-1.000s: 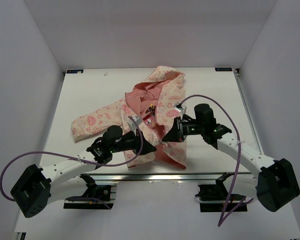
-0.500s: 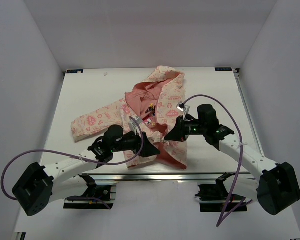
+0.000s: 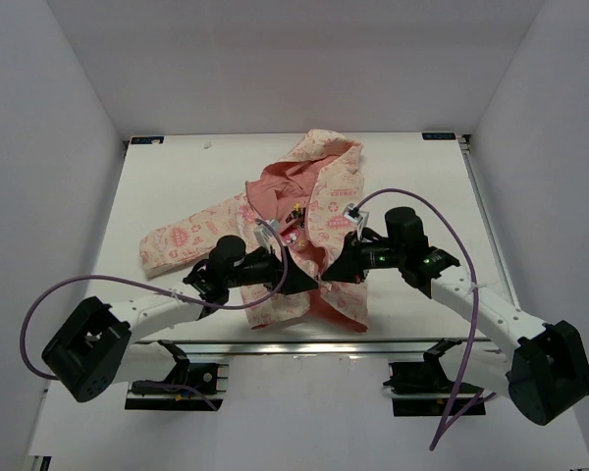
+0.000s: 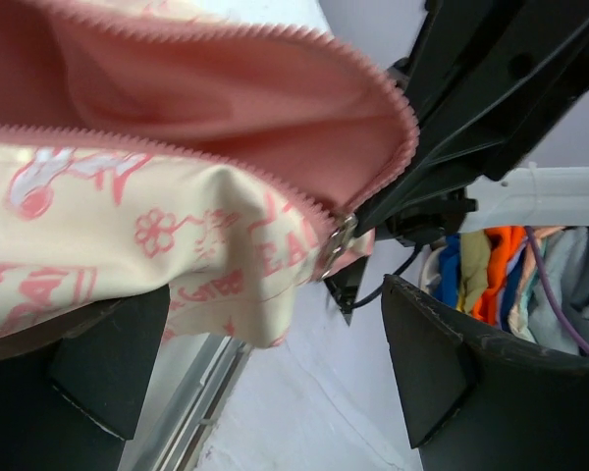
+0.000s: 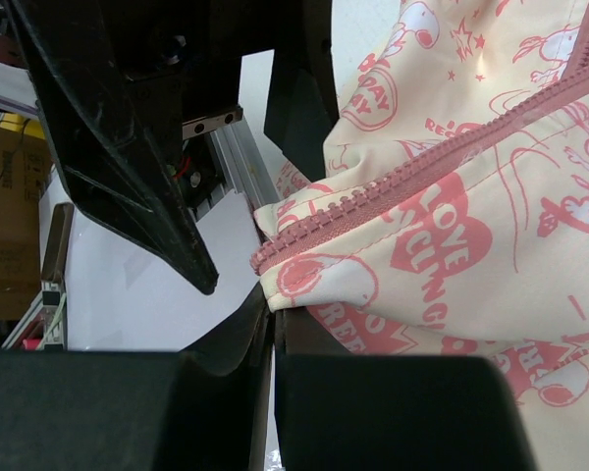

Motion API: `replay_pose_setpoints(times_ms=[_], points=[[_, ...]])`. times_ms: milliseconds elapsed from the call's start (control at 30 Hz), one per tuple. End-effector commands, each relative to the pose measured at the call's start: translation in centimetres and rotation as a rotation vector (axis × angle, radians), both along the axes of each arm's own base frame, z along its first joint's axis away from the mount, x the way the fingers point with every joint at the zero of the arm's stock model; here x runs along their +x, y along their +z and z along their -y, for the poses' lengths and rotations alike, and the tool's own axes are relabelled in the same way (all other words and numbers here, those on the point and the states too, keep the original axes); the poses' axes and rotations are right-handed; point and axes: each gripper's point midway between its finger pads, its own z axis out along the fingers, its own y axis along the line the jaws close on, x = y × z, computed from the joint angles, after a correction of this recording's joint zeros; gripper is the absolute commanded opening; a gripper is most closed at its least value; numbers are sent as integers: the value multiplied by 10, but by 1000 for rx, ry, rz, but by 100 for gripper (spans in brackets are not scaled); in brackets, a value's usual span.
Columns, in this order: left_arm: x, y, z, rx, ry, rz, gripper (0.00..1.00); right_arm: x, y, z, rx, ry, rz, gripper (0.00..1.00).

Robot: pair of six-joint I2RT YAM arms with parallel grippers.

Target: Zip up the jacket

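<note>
The jacket (image 3: 309,211), cream with pink prints and salmon lining, lies open in mid-table, hood at the far end. My right gripper (image 3: 332,273) is shut on the lower corner of one front panel, beside the end of the pink zipper teeth (image 5: 373,201); the pinch shows in the right wrist view (image 5: 275,304). My left gripper (image 3: 296,267) is open, close to the left of the right one. In the left wrist view (image 4: 275,363) the other zipper edge, with its metal slider (image 4: 339,245), hangs over the spread fingers (image 4: 108,363).
The white table (image 3: 177,177) has a metal rail along its front edge (image 3: 324,341), just below the jacket hem. The left sleeve (image 3: 187,240) stretches to the left. White walls close in the sides and back. Purple cables loop from both arms.
My left gripper has moved only slightly. The right gripper has held its place, still pinching the corner.
</note>
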Motion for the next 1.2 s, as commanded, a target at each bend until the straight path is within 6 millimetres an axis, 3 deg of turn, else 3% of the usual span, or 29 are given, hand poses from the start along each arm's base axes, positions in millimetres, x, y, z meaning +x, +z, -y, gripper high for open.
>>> replay_pose_setpoints(times_ms=[0,167,300,400,600,667,833,900,1000,1167], points=[[1,40,13,-128,-75,78,98,-3,3,-4,14,37,23,0],[-4,39,23,-193,-147,50,86,4,-1,-4,-5,12,25,0],[-7,40,25,-225,-164,27,57,8,-3,-3,-21,-10,25,0],[-7,40,23,-226,-157,30,43,12,-6,-1,-40,-37,33,0],[-4,47,21,-236,-133,51,46,14,-10,0,-58,-37,31,0],[-3,46,21,-230,-127,51,50,14,-11,-1,-59,-36,31,0],[2,42,21,-199,-100,54,50,14,-5,0,-49,-39,51,0],[3,40,20,-190,-95,58,44,13,-6,0,-54,-36,48,0],[6,37,19,-180,-76,57,23,12,-6,0,-52,-33,45,0],[5,33,20,-173,-83,49,13,8,-2,-2,-32,-6,46,0]])
